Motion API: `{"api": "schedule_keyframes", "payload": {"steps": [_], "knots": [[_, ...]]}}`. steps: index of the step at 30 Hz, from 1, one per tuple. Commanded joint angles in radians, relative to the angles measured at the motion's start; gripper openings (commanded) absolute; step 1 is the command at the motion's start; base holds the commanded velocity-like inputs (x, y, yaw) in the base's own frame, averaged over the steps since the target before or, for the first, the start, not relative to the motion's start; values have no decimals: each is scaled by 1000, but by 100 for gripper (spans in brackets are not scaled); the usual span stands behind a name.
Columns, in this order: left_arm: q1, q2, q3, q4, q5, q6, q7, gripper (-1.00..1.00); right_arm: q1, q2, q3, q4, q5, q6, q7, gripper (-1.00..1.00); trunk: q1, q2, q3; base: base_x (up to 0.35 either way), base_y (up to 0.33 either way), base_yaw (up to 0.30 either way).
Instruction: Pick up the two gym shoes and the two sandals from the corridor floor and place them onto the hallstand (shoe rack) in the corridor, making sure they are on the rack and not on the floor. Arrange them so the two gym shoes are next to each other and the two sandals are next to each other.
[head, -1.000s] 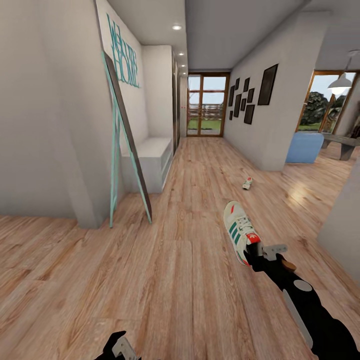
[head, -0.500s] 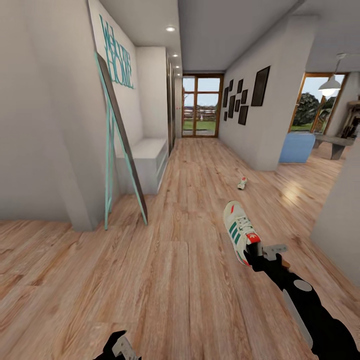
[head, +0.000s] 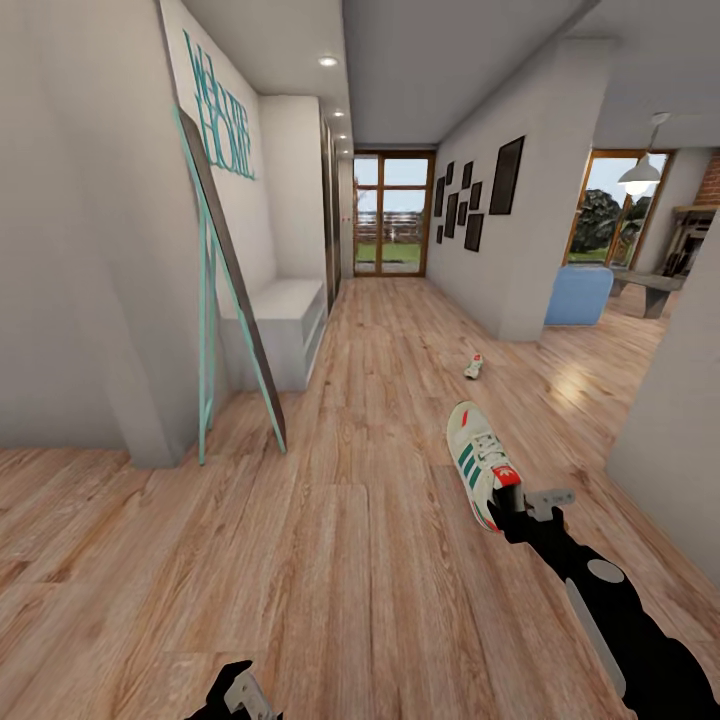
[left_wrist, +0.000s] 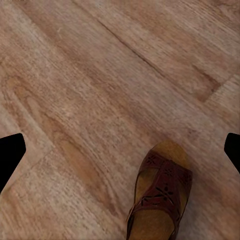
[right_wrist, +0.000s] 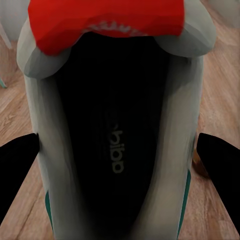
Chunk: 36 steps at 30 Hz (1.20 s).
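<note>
My right gripper (head: 512, 508) is shut on the heel of a white gym shoe (head: 480, 465) with green stripes and a red tongue, held above the corridor floor (head: 350, 560). In the right wrist view that gym shoe (right_wrist: 117, 125) sits between the two dark fingers (right_wrist: 17, 170). The other gym shoe (head: 473, 367) lies on the floor farther down the corridor. My left gripper (head: 240, 695) is low at the front. The left wrist view looks down on a brown sandal (left_wrist: 160, 200) on the planks, and the left gripper (left_wrist: 120, 150) is open above it. A low light grey bench (head: 285, 325) stands in a left alcove; I cannot tell whether it is the hallstand.
A tall teal-framed mirror (head: 225, 300) leans on the left wall in front of the bench. A wall corner (head: 670, 430) juts in close on the right. A blue armchair (head: 580, 295) stands past the right opening. Glass doors (head: 390, 215) close the corridor's far end.
The whole head view has shifted left, so the camera has moved. Both grippers keep their places in the picture, and the right one still holds the gym shoe.
</note>
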Motion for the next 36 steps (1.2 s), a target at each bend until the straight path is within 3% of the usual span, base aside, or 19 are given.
{"api": "schedule_keyframes", "payload": {"steps": [1, 9, 28, 36], "knots": [[0, -1, 6, 0, -10, -6, -4, 100, 0, 0, -2, -1, -8, 6, 5, -100, 0, 0, -1, 0, 0, -5], [0, -1, 6, 5, -10, -5, -4, 100, 0, 0, -2, -5, -9, 6, 5, -100, 4, -7, -4, 0, 0, -1], [0, 3, 2, 13, -9, -8, -6, 100, 0, 0, -5, -5, -7, 7, 5, -100, 76, -140, -93, 0, 0, 0], [0, 8, 1, 13, -7, -8, -6, 100, 0, 0, -35, -5, -9, 8, 5, -100, 107, -196, -131, 0, 0, 0]]}}
